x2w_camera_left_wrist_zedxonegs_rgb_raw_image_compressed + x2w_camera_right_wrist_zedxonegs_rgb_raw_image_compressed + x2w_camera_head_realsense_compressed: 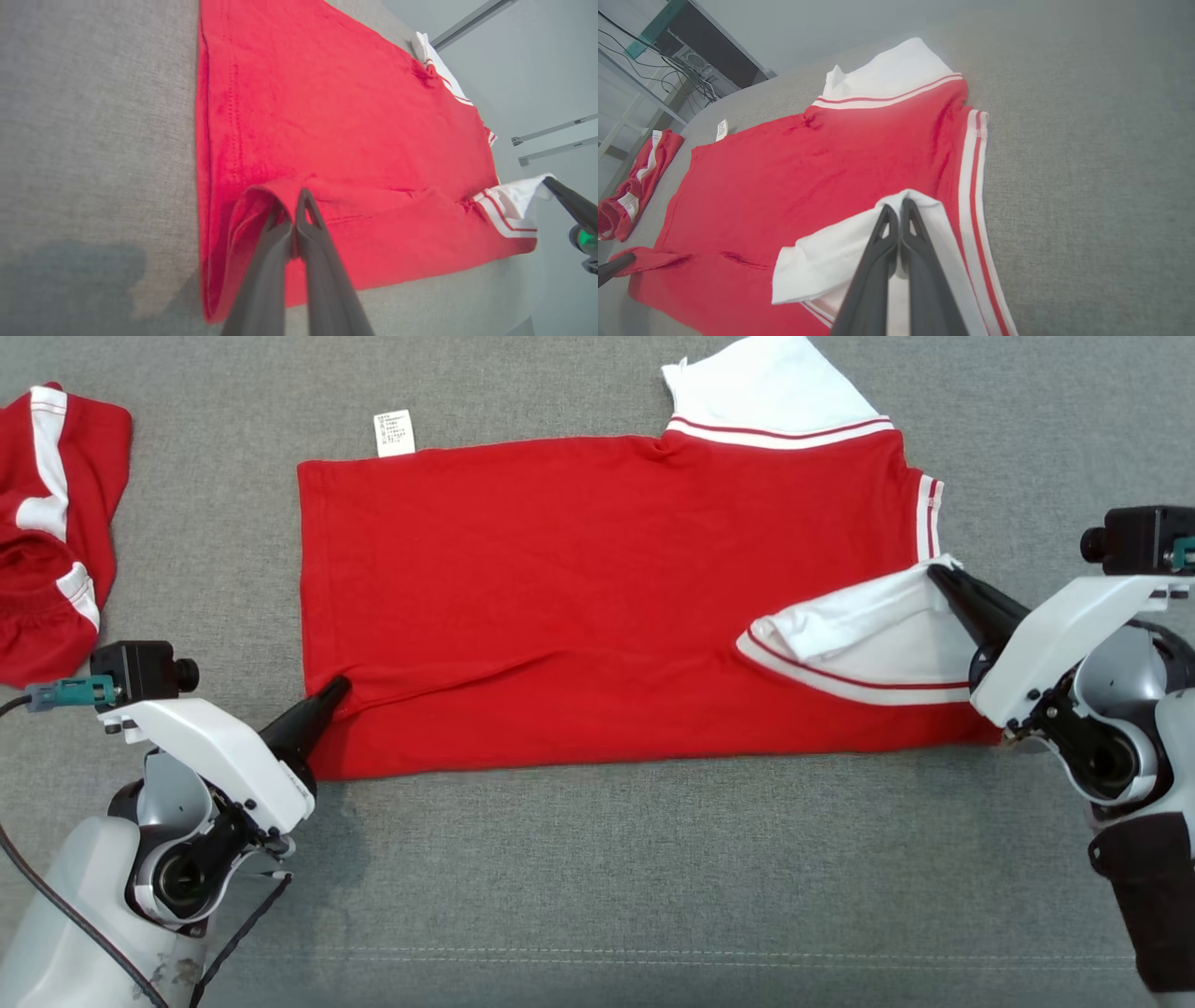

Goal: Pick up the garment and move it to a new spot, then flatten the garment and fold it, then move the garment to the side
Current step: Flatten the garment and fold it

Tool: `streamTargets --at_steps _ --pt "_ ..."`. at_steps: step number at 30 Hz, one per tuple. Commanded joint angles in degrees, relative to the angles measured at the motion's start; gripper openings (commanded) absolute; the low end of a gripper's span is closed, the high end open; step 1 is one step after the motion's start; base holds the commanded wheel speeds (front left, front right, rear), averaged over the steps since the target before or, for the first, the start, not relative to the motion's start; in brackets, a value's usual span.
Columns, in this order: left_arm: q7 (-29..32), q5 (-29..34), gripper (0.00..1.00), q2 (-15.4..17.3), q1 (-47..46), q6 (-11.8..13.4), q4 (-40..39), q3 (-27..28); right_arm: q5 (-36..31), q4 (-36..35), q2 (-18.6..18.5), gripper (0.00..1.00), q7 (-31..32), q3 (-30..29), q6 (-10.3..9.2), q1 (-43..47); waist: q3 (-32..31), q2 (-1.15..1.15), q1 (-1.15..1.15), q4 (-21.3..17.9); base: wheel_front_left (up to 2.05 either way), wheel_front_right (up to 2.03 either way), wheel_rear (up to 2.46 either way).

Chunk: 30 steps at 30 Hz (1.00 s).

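Observation:
The garment [597, 588] is a red shirt with white, red-striped sleeves, spread flat on the grey cloth surface. My left gripper [336, 691] is shut on the shirt's near-left hem corner, which is lifted and curled over [261, 196]. My right gripper [938, 571] is shut on the edge of the near white sleeve [868, 635], folded in over the red body [840, 261]. The far white sleeve [766, 383] lies flat at the top. A white label [394, 432] sticks out at the far hem.
Another red and white garment [47, 532] lies crumpled at the far left of the grey surface [597, 877]. In the right wrist view, shelving and cables [668, 60] stand beyond the surface's far edge. Open grey surface lies in front of the shirt.

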Motion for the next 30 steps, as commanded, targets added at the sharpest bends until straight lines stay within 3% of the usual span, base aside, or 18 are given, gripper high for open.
streamTargets --at_steps 1,8,9,10,11,18,22,23,25,30 --pt "-0.61 -0.71 0.0 2.06 -2.9 -0.72 -0.55 2.56 0.8 -0.33 -0.95 0.0 -0.96 1.23 0.02 -1.77 0.13 0.0 0.0 0.15 0.0 0.0 0.0" --pt "-0.46 -2.07 0.0 1.55 -4.97 -2.02 3.33 2.3 3.56 4.52 -2.32 0.0 -3.12 6.08 0.02 -5.49 1.02 0.0 0.0 0.39 0.0 0.0 0.0" --pt "-0.6 -2.28 0.0 1.45 -5.21 -2.16 3.72 2.36 3.9 5.3 -2.32 0.42 -4.01 6.26 0.02 -6.02 1.13 0.0 0.0 0.38 0.0 0.0 0.0" --pt "-1.0 -2.36 0.21 1.35 -5.4 -2.26 4.05 2.48 4.34 5.93 -2.29 1.0 -4.85 6.57 0.02 -6.47 1.19 0.0 0.0 0.41 0.0 0.0 0.0" --pt "-1.71 -2.36 1.0 1.21 -5.54 -2.39 4.21 2.64 4.81 6.38 -2.3 1.0 -6.15 6.64 0.02 -6.8 1.23 0.0 0.0 0.47 0.0 0.0 0.0" --pt "-10.11 1.37 1.0 1.42 -3.34 -2.78 2.76 3.18 7.83 6.85 -3.94 1.0 -16.39 7.91 0.02 -5.25 0.38 0.0 0.0 0.77 0.0 0.0 0.0" --pt "-17.8 7.94 1.0 1.87 -0.35 0.36 0.09 2.71 4.4 6.24 -6.28 1.0 -26.69 7.45 0.02 -1.69 -0.65 0.0 0.0 1.07 0.0 0.0 0.0" --pt "-17.8 7.94 1.0 1.87 -0.35 0.36 0.09 2.71 4.4 6.24 -6.28 1.0 -26.69 7.45 0.02 -1.69 -0.65 0.0 0.0 1.07 0.0 0.0 0.0" --pt "-21.35 11.32 1.0 1.65 1.67 2.58 -1.51 2.1 0.22 6.74 -6.85 1.0 -32.39 6.35 0.02 0.81 -1.45 0.0 0.0 1.09 0.0 0.0 0.0" --pt "-28.94 18.79 1.0 0.82 7.04 8.31 -5.67 0.47 -10.12 6.11 -4.08 1.0 -38.61 1.56 0.02 7.89 -3.7 0.0 0.0 0.55 0.0 0.0 0.0"
